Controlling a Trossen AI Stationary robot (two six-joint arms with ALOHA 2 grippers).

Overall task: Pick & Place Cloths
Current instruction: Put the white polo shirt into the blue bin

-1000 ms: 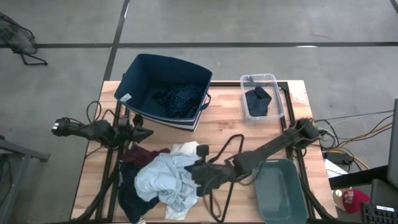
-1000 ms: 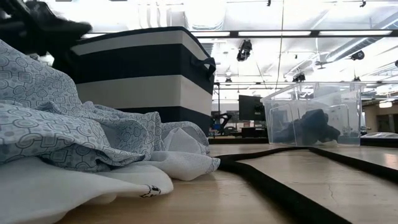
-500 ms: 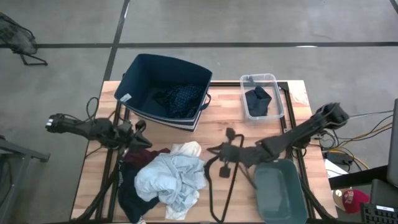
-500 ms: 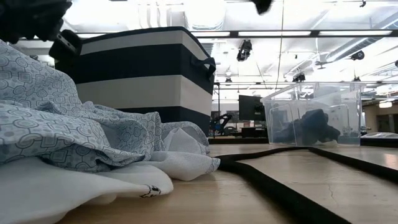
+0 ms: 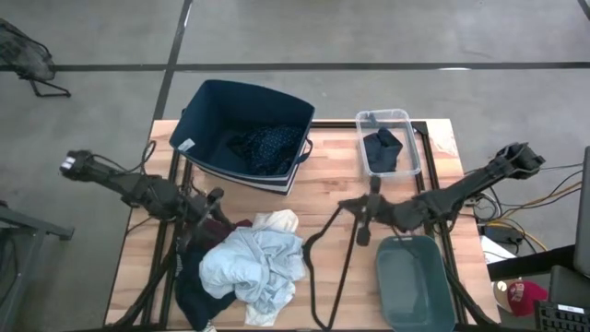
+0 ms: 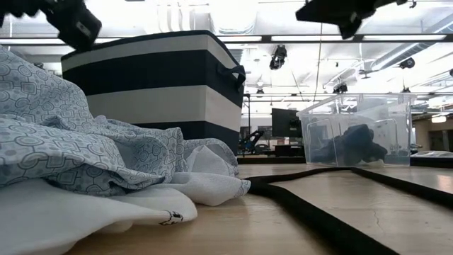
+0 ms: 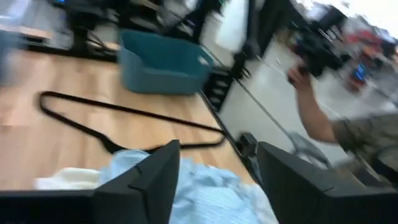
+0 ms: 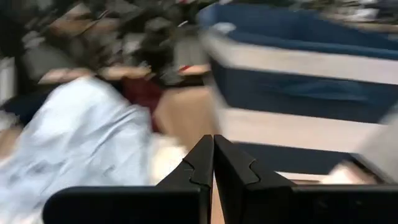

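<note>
Left pincer (image 5: 214, 205) – fingers spread apart, nothing between them – hangs over the wooden counter (image 5: 323, 189) just beside the heap of cloths. Heap at the counter's near-left: crumpled pale blue patterned shirt (image 5: 251, 263) on top, maroon piece (image 5: 219, 227) and dark piece (image 5: 191, 286) under its edges, white cloth (image 5: 277, 221) beside. Navy patterned cloth (image 5: 267, 146) lies in the navy fabric bin (image 5: 207, 106). Thin black hanger (image 5: 334, 277) lies mid-counter. Right pincer (image 5: 365, 219) – fingers pressed together, empty – above the counter near the teal tray (image 5: 415, 309).
</note>
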